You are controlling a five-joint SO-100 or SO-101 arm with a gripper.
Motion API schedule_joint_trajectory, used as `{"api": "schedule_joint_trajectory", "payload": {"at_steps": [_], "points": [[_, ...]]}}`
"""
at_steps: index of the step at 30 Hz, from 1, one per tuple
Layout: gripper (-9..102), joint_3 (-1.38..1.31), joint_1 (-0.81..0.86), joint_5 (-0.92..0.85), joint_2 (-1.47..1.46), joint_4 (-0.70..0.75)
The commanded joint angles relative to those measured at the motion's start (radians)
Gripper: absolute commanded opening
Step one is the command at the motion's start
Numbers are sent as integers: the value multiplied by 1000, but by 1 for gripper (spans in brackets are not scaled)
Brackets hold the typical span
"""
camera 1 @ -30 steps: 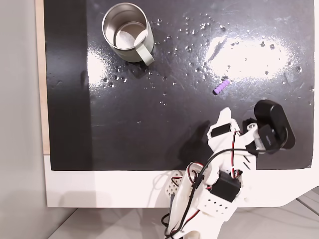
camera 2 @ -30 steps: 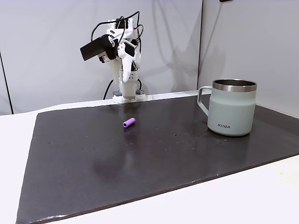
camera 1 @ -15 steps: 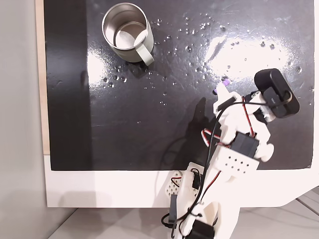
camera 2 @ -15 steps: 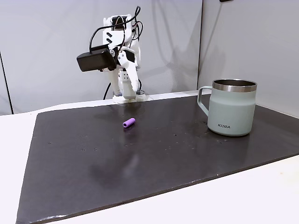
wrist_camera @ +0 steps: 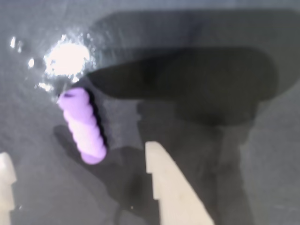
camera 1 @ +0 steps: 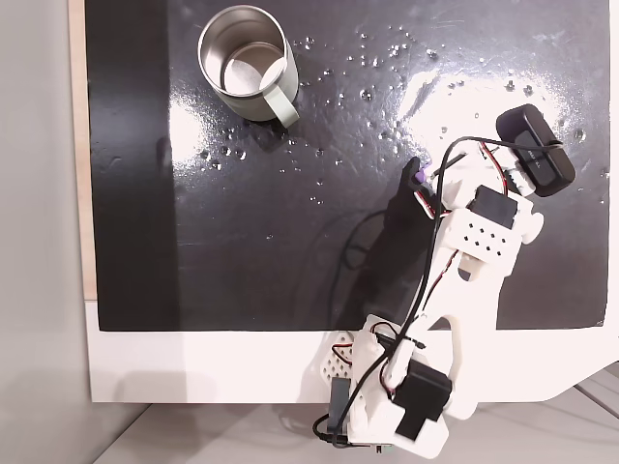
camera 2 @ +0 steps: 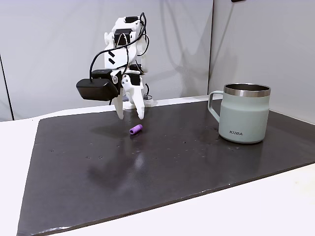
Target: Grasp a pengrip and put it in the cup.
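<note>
Fingers (wrist_camera: 161, 173) of the gripper (wrist_camera: 77, 161) stand spread wide in the wrist view, one white tip at the left edge and the other near the lower middle, and they hold nothing. Between and just ahead of those tips lies the pengrip (wrist_camera: 83, 125), a light-purple ribbed cylinder resting flat on the dark mat (wrist_camera: 211, 56), tilted a little so that its open end points up and left. A bright glare spot sits just beyond that end, and the arm's broad shadow covers the mat to the right of it.

In a fixed view from the side, the gripper (camera 2: 130, 115) hangs with its fingertips pointing down, a little above the mat (camera 2: 162, 162) and just behind the pengrip (camera 2: 136, 129), without touching it. The black wrist camera (camera 2: 96, 89) juts out to the left of the fingers. Well apart on the right of that view stands the cup (camera 2: 244, 113), a steel-rimmed mug, upright, its handle turned toward the arm.

From above, in a fixed view, the white arm (camera 1: 474, 251) reaches over the mat's right part, and only a sliver of the pengrip (camera 1: 425, 175) shows at its edge. The cup (camera 1: 247, 60) stands far off at the upper left, its shiny inside holding nothing but reflections.
</note>
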Motion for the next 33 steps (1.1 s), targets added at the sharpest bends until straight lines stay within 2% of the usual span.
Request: {"api": "schedule_joint_trajectory", "payload": {"at_steps": [1,8,18,33], "points": [[27,-72,-6,17,-28,-20],[21,-74,-18,32,-84,-52],[20,-92,-57,57,-163,-63],[0,-115,-60,77,-207,-38]]}}
